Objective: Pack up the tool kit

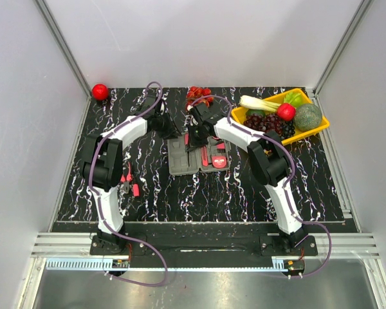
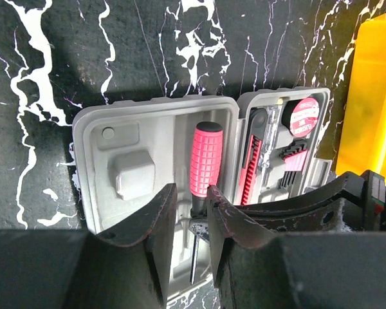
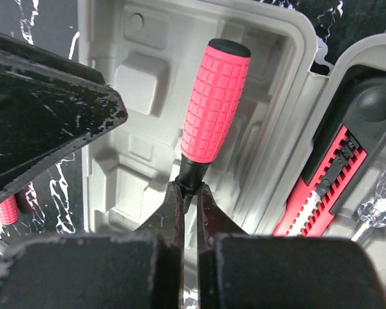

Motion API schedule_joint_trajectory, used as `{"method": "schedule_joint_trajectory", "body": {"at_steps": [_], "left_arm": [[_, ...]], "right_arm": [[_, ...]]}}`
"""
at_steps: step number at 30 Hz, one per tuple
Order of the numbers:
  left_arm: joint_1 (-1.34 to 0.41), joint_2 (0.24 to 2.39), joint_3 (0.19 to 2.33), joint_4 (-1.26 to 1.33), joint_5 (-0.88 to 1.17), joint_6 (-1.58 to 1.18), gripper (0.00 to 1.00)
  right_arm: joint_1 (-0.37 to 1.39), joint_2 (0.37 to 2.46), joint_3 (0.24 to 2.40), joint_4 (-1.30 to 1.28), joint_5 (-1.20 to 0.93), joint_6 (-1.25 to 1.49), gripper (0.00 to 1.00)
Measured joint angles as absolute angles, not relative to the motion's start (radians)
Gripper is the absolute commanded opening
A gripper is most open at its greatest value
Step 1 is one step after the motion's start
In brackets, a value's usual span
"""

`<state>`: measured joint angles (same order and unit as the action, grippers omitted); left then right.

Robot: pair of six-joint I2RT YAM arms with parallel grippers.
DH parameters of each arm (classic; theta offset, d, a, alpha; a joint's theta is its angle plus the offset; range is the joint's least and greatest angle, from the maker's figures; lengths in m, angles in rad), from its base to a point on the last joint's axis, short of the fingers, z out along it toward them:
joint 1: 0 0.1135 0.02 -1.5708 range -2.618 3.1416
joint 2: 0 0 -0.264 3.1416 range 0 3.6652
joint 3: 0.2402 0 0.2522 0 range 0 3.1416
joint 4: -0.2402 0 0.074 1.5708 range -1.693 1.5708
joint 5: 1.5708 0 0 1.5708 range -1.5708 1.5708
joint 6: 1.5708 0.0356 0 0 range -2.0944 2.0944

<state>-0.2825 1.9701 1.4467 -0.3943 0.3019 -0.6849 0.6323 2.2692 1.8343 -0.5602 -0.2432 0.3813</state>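
Tool kit [image 1: 179, 161] lies open in the middle of the black table [image 1: 244, 193], with the yellow tray [image 1: 300, 136] of fruit at about 2 o'clock from it. The step in hand looks like putting the screwdriver [image 2: 206, 161] to bed. It lies in the grey left half, on the 3 o'clock side next to the fold. The right gripper [image 3: 188, 193] has its fingers pinched tight on the thin black neck just under the red handle. The left gripper [image 2: 190, 196] has its fingers partly apart, up in the air to the left of the screwdriver, and I do not think they touch it. The other half has the round tape measure [image 2: 303, 116] and more red tools in it.

I cannot tell if the screwdriver sits all the way down. Next, I think, it needs a soft push into its slot, then the right fingers let go and lift up. A red-handled tool, maybe the pliers [image 1: 131, 185], lies on the table at 8 o'clock from the tool kit and needs picking up before the lid can shut
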Motion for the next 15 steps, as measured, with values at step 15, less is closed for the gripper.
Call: {"method": "schedule_joint_trajectory", "body": {"at_steps": [15], "left_arm": [[-0.293,2.001,1.475,-0.399,0.313,-0.68,0.36]], "right_arm": [[0.632,2.294,1.845,-0.569,-0.237,0.367,0.36]]}}
